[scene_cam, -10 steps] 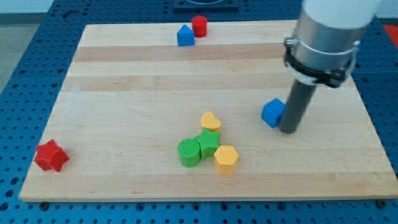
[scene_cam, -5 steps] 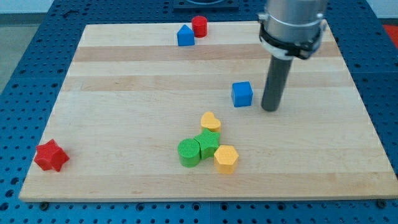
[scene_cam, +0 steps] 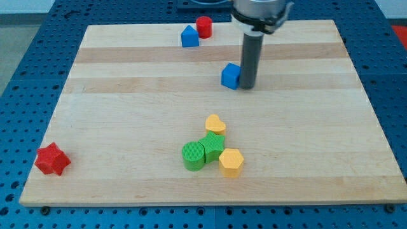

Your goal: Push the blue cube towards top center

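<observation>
The blue cube [scene_cam: 231,76] sits on the wooden board [scene_cam: 127,114], a little right of centre in the upper half. My tip [scene_cam: 247,86] is down on the board right against the cube's right side; the dark rod rises from it toward the view's top.
A blue house-shaped block [scene_cam: 189,36] and a red cylinder [scene_cam: 203,27] stand at the top edge, left of the cube. A yellow heart [scene_cam: 215,124], two green blocks [scene_cam: 203,151] and a yellow hexagon [scene_cam: 231,162] cluster low centre. A red star [scene_cam: 51,159] lies bottom left.
The blue cube has moved up and to the left across the board, and my tip has followed it up-left, staying at its right side.
</observation>
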Tool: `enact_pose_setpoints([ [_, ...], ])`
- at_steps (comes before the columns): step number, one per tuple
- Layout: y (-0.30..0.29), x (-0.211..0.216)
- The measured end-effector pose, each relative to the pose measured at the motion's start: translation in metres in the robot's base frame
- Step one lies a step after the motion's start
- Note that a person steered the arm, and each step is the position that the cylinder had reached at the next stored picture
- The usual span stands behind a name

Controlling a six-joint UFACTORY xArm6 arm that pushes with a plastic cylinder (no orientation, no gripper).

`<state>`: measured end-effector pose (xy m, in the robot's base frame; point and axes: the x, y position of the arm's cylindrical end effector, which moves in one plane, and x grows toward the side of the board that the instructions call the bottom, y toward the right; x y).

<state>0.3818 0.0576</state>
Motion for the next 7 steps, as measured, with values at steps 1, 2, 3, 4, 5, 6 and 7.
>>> enact_pose_setpoints([
  [1, -0.026, -0.015],
  [2, -0.052, -0.015],
  [3, -0.092, -0.016],
  [4, -0.093, -0.032],
  [5, -0.089, -0.054],
  [6, -0.089, -0.075],
  [7, -0.089, -0.088],
])
